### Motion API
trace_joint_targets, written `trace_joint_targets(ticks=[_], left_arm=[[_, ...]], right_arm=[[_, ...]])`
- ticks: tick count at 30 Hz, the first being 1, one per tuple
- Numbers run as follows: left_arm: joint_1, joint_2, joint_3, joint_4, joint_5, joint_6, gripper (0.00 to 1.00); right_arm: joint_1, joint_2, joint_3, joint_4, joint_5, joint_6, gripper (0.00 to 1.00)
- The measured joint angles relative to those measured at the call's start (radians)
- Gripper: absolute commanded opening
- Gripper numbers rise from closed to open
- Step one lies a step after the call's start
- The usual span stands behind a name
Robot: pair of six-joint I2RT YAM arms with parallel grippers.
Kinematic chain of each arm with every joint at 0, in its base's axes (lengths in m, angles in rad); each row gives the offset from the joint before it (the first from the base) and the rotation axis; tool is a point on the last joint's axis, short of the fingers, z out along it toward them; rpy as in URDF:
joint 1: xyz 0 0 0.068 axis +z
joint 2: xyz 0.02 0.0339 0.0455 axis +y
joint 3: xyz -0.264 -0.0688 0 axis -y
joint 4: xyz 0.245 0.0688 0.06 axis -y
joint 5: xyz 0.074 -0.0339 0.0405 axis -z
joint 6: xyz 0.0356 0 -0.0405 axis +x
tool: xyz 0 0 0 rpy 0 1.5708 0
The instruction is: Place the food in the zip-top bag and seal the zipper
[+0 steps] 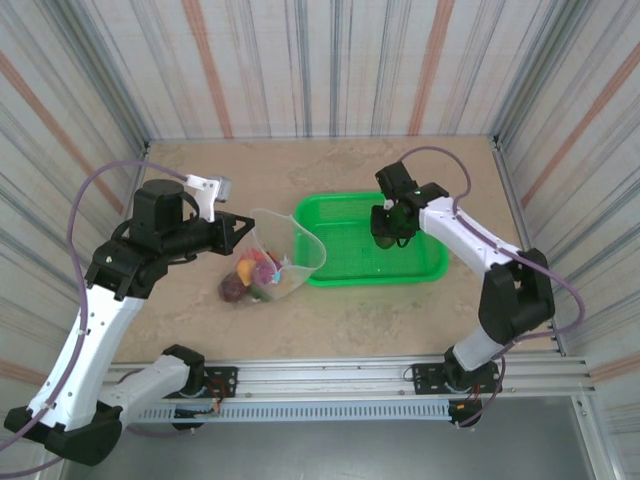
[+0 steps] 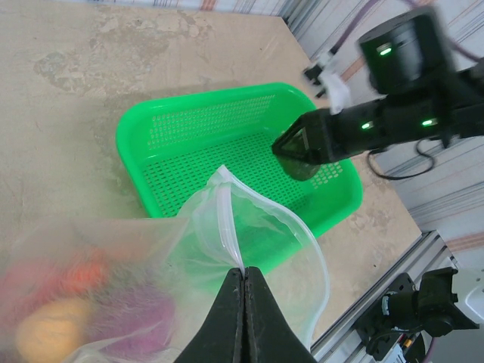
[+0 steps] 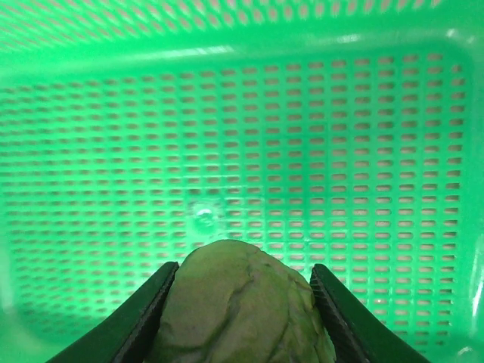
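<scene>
Left gripper (image 2: 243, 274) nearest the lens in the left wrist view: fingers pressed together, pinching the rim of the bag (image 2: 261, 227) at the zipper (image 2: 227, 215), which runs up from the pinch as a pale strip. Mouth gapes open, unsealed, and faces the basket (image 2: 136, 140). Food (image 2: 76, 302) lies blurred low in the bag: orange, yellow, purple and pink lumps bunched together. From the top view the bag (image 1: 290, 248) is held up at its left rim by the left gripper (image 1: 245, 226), belly slumped on the table (image 1: 350, 320), food (image 1: 255, 272) heaped at the low end, a maroon piece at the outer left. The bag's far lip overlaps the basket's (image 1: 430, 270) left rim. Right gripper (image 1: 388, 232) stands over the basket's middle, pointing down. Right wrist view: right gripper (image 3: 243, 274) clamped on a dark green piece (image 3: 242, 302), both fingers touching its sides, mesh floor behind; the piece is off the floor. Basket's left wall sits between that piece and the bag mouth. Purple cable (image 1: 90, 190) loops off the left arm. Striped walls (image 1: 330, 70) close three sides; rail (image 1: 330, 385) along the near edge.
</scene>
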Motion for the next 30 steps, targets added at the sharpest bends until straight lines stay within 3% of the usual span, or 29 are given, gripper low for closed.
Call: trace_joint_targets(ticks=[6,14,20,30], left_arm=[[0.0,0.0,0.0,0.0,0.0,0.0,0.0],[0.0,0.005,0.0,0.002,0.001,0.0,0.0],[0.0,0.006,0.0,0.002,0.001,0.0,0.0],[0.0,0.006,0.0,0.002,0.002,0.0,0.0]], right_arm=[[0.055,-0.121,0.131,-0.036,-0.056,0.0,0.25],[0.306,-0.162,0.267,-0.027,-0.119,-0.021,0.21],[0.438,-0.125,0.295,0.018,-0.151,-0.053,0.19],[0.511,0.003,0.337,0.084,-0.19,-0.112,0.18]])
